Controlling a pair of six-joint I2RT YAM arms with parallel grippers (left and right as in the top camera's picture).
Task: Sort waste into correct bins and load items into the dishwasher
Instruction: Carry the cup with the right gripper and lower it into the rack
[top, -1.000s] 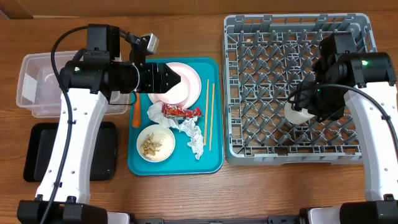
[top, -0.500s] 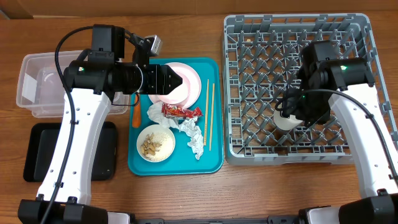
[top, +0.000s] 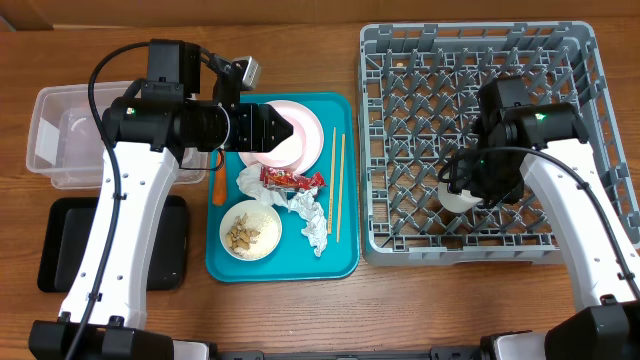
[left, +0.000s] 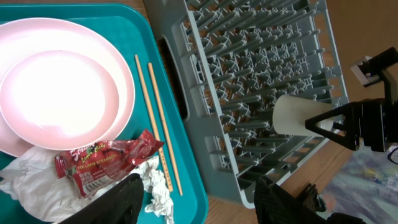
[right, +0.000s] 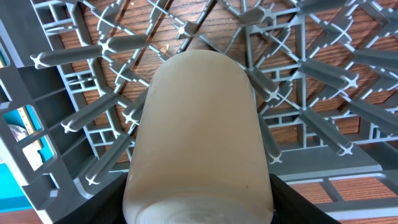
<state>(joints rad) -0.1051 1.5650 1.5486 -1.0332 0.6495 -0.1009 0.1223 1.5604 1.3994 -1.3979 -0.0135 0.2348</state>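
The right gripper (top: 470, 186) is clamped on the small white cup (right: 199, 137), low among the pegs of the grey dish rack (top: 470, 32), near its front edge. The left gripper (left: 199, 208) hangs half open and empty above the pink plate (left: 62, 87) on the teal tray (top: 340, 262).

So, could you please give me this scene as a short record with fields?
Left gripper: open, empty, above pink plate
Right gripper: shut on white cup, over dish rack
Teal tray: pink plate, chopsticks, red wrapper, tissues, bowl of nut scraps, orange-handled utensil at left edge
Clear tub, black tray: left of teal tray
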